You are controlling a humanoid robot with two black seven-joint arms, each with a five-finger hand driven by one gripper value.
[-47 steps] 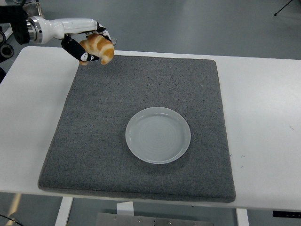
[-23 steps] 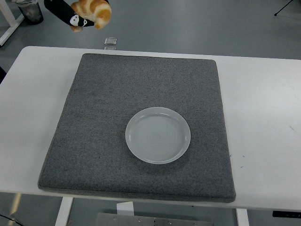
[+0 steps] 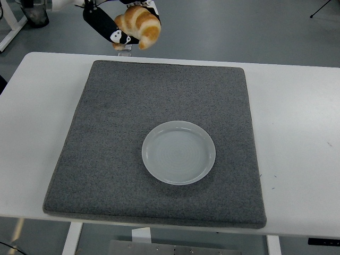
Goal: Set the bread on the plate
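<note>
Golden bread (image 3: 140, 26) aloft; empty plate (image 3: 178, 152).

Croissant up in the air, plate sitting empty

The black left robot hand (image 3: 114, 24) grips a golden-brown croissant-shaped bread (image 3: 139, 25) at 11 o'clock, above the far edge of the white table (image 3: 297, 117); the round pale translucent plate (image 3: 178, 152) rests mid-way on the grey felt mat (image 3: 117, 133), well apart.
</note>
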